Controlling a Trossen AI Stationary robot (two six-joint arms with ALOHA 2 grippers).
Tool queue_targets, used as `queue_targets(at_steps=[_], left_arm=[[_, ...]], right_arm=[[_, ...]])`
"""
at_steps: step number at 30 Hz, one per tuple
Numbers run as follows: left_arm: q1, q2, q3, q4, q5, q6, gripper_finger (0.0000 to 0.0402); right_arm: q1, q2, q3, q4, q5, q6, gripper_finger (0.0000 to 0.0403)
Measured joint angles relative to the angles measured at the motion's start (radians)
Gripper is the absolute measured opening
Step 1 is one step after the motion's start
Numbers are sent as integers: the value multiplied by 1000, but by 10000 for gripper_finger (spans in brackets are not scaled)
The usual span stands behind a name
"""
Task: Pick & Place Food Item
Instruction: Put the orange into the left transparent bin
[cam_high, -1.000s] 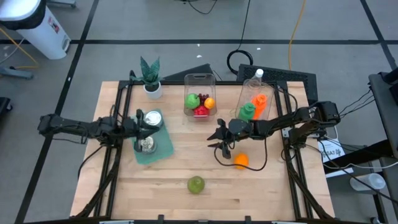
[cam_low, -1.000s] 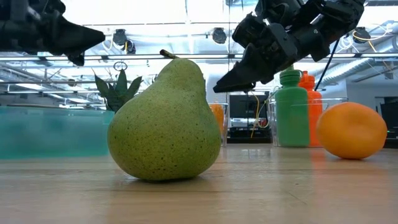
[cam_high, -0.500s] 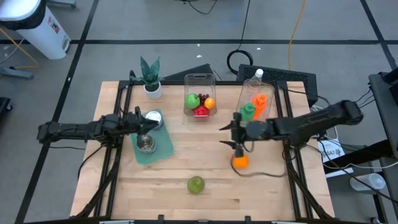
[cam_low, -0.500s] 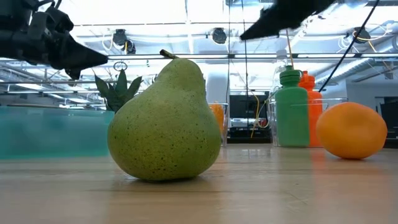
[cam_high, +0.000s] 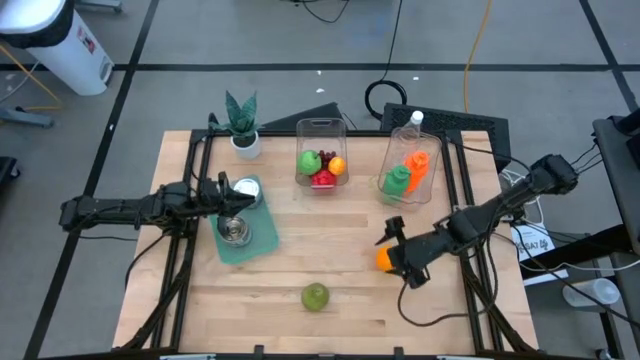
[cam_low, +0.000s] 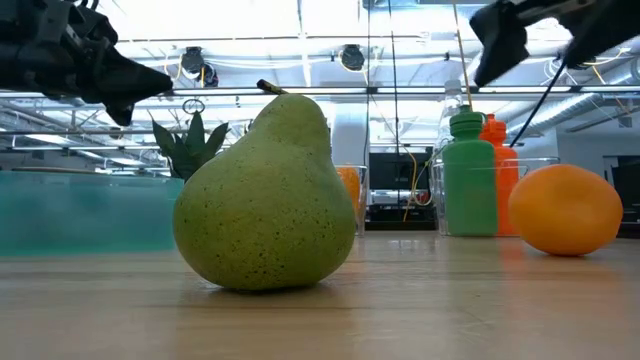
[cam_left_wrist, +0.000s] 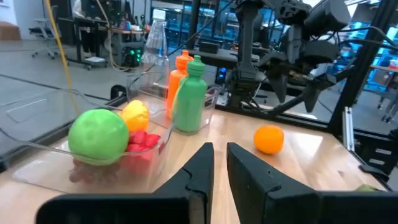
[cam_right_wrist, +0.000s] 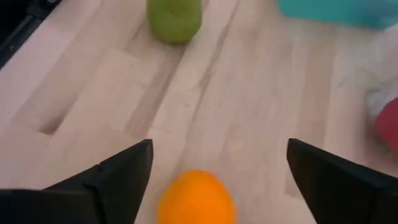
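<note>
Right gripper (cam_right_wrist: 214, 171) over the orange (cam_high: 385, 258) at right-centre of table (cam_high: 300, 325), fingers spread wide w/ fruit between them in wrist view, nothing held yet. Orange resting on bare wood, apart from the pear (cam_high: 315, 296) at near-centre and well short of the clear food bin (cam_high: 321, 128) at far-centre w/ green apple, red item and another small orange fruit inside. Left gripper (cam_left_wrist: 219, 163) parked over the teal mat (cam_high: 262, 238) at left, fingers pressed together, empty.

Step in hand, as judged: approach for grasp on the orange.

To do well:
- Centre fruit between fingers before dropping; in wrist view sits slightly toward one finger, so nudge sideways.
- Come straight down, fingertips past widest part of the fruit, not on its top; round skin likely to squirt out otherwise.
- Keep fingertips just off wood to avoid scraping.
- Close gently, evenly; firm enough to hold, no crushing.
- Lift straight up before any travel.
- Mind the bottle tray (cam_high: 408, 170) just beyond on far-right w/ green and orange bottles.
</note>
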Motion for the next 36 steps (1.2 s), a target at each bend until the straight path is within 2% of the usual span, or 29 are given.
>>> queue_targets(at_steps=[10, 21, 29, 36], left_arm=[[-1, 0, 0, 29, 10, -8, 51], [-1, 0, 0, 31, 51, -29, 51], [0, 0, 0, 31, 51, -24, 51], [0, 0, 0, 31, 51, -17, 51]], right_arm=[[28, 66, -42, -12, 4, 201, 398], [-15, 96, -162, 40, -21, 254, 397], [-37, 96, -293, 253, -22, 241, 396], [-45, 96, -342, 261, -24, 262, 394]])
